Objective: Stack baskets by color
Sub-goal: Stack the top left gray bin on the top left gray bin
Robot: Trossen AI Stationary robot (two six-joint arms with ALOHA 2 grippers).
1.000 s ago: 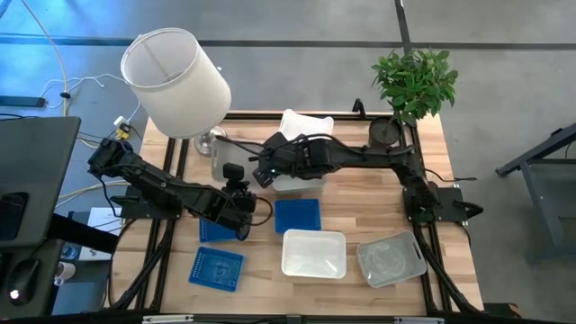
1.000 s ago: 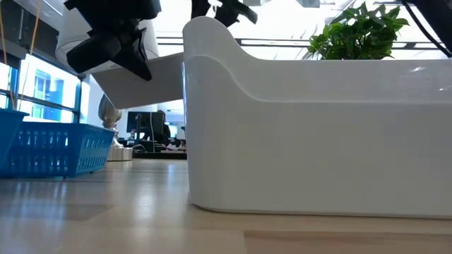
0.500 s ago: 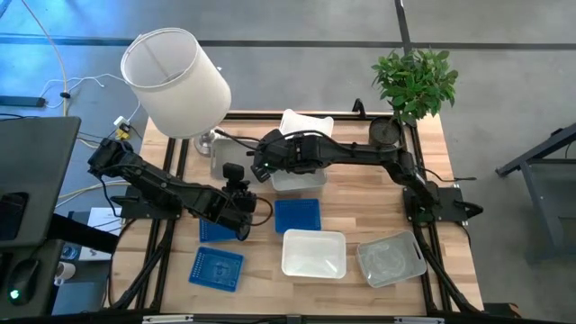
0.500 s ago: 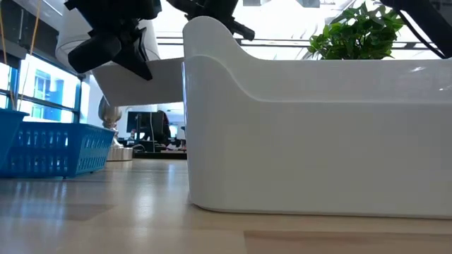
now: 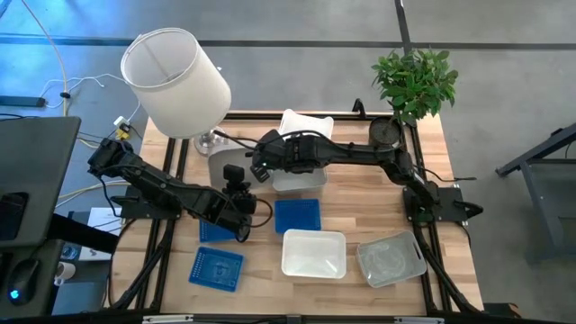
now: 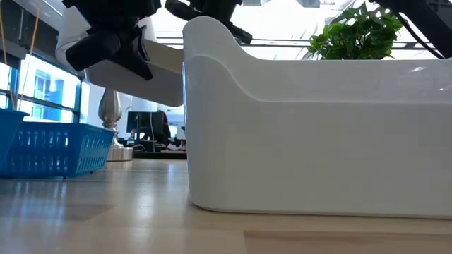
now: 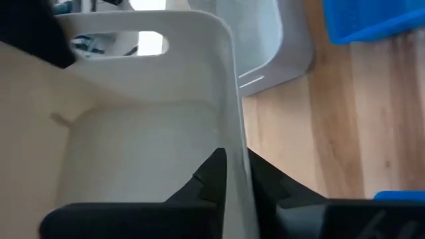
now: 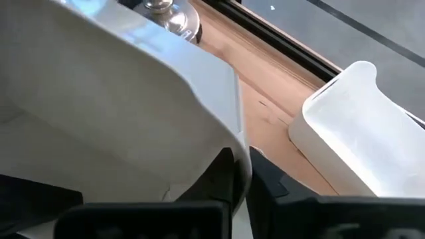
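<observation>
While both pincers clamp one white basket [image 5: 222,164], its end has apparently tilted down since before

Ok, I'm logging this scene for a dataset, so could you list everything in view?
lifted white basket: one, white, held off the table at back left
other white baskets: three, white; back edge, under the right arm, front centre
blue baskets: three, blue; centre, under the left arm, front left
clear basket: one, translucent, front right
lamp: one, white shade, back left
plant: one, green, black pot, back right
table: one, light wood
left gripper: dark, jaws shut on the lifted white basket's wall
right gripper: dark, jaws shut on the same basket
</observation>
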